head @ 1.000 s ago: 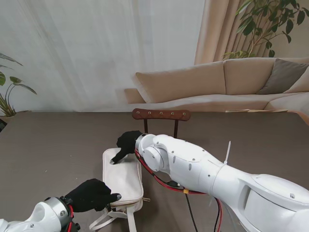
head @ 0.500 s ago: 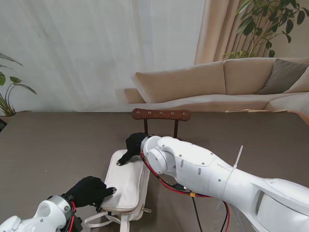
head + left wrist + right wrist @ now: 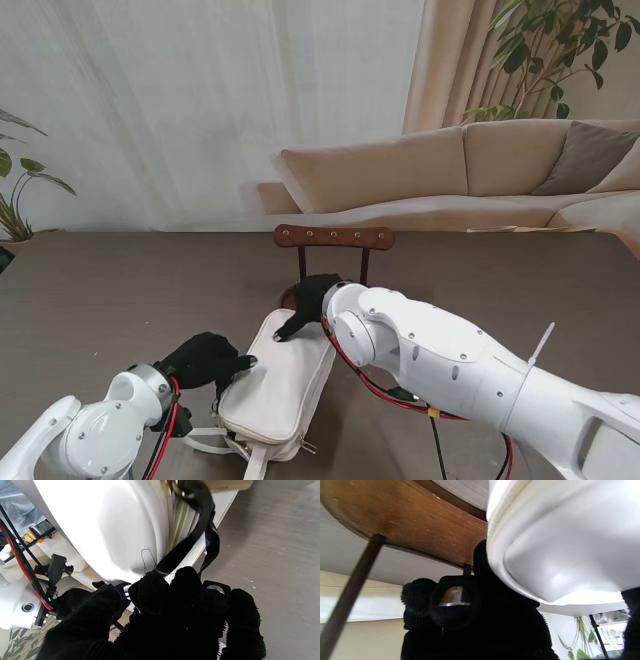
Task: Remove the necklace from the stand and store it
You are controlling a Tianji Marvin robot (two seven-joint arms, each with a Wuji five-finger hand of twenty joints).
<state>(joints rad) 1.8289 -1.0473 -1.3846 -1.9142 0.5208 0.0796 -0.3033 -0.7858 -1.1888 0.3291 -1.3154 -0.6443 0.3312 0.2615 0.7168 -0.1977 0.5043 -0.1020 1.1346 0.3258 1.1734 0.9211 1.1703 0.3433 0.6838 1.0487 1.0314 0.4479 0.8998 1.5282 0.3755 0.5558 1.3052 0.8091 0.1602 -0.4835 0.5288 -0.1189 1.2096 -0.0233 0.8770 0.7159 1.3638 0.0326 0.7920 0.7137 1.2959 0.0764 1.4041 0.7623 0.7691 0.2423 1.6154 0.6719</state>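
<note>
Apparently early: both hands, left hand (image 3: 205,362) and right hand (image 3: 312,300), grip the white bag (image 3: 278,392) at centre frame; no necklace visible on stand (image 3: 334,238); storing remains.

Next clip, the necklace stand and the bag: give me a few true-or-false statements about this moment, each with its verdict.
1. Both hands touch the white bag. True: left hand at its nearer end, right hand at its farther end.
2. The bag hangs on the wooden stand. False: both hands hold it.
3. A necklace visibly hangs from the stand. False: none can be made out.
4. The stand is farther from me than the bag. True.
</note>
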